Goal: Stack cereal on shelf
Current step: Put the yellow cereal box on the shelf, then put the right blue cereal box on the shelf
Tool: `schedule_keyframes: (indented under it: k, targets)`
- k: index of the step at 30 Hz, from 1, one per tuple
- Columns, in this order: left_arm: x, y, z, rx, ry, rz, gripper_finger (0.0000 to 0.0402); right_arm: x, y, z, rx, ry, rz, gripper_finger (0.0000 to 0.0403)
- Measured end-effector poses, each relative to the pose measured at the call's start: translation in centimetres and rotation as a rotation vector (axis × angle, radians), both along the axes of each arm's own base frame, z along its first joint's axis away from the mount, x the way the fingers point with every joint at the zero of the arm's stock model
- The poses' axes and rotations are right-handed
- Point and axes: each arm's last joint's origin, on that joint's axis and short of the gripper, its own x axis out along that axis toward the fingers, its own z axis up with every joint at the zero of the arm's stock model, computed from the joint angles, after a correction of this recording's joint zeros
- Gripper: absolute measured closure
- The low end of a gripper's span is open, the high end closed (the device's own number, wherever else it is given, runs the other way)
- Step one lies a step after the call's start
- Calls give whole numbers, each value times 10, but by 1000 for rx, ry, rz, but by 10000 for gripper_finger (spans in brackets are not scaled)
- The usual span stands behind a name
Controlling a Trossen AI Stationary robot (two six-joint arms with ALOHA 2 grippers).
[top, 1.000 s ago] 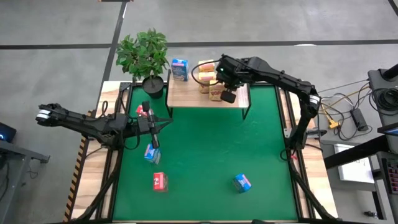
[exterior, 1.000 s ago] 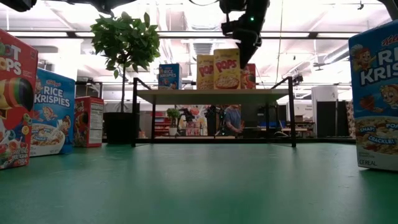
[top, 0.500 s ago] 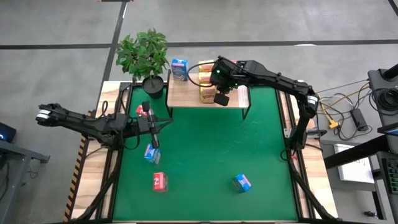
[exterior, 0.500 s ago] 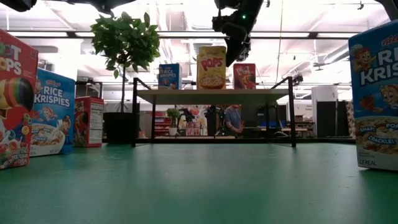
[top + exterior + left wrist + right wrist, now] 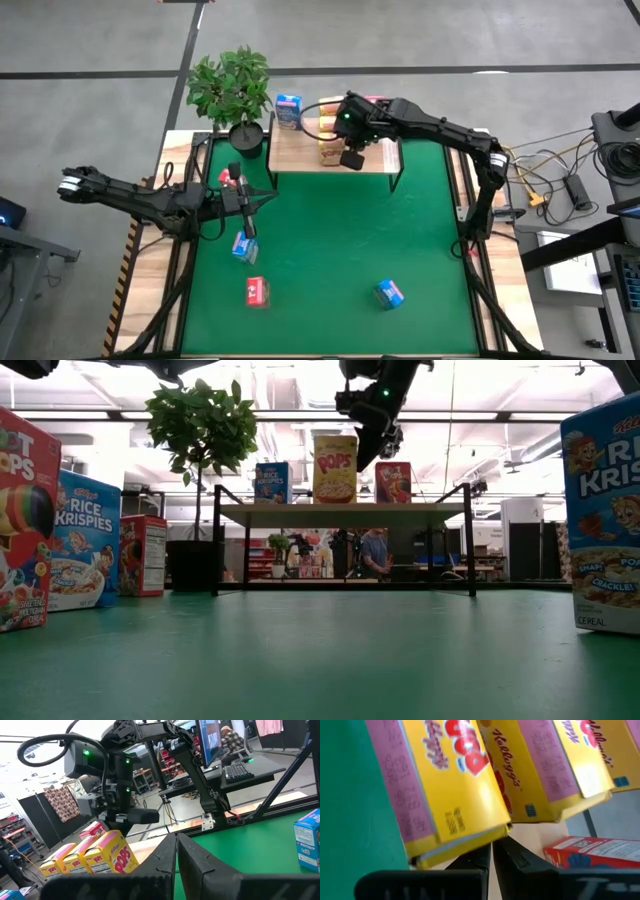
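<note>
Taking the shelf (image 5: 300, 150) as the landmark, a light wooden board on thin black legs at the far end of the green mat (image 5: 330, 240), a potted plant (image 5: 232, 88) is standing just off its left end. On the board, going left to right, a blue cereal box (image 5: 289, 110) reading RICE KRISPIES is sitting near the left end, three yellow boxes (image 5: 331, 128) with pink sides reading Kellogg's POPS are sitting one behind another in the middle, and a red box (image 5: 393, 482) is standing to their right. That is making five boxes on the shelf. Four more are lying on the mat in front of it: a small red box (image 5: 226, 177) nearest the shelf's left leg, a blue box (image 5: 244, 247) and a red one (image 5: 256, 292) further out from it, and another blue box (image 5: 389, 293) out in front of the shelf's right half. The left gripper (image 5: 243, 198) is hanging over the mat in front of the shelf's left end, its fingers pressed together on nothing. The right gripper (image 5: 351, 152) is hovering over the shelf right beside the yellow boxes, its fingers likewise closed and gripping nothing
</note>
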Motion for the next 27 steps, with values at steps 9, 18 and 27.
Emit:
schedule_keyframes:
  k: [9,18,27]
  targets:
    - [0,0,0,0,0,0,402,-9,4,11,18,37,-5,394]
    - [0,0,0,-30,-7,-2,402,-24,24,27,39,44,1,394]
    - [0,0,-2,-48,8,-4,402,-42,90,21,209,6,-113,394]
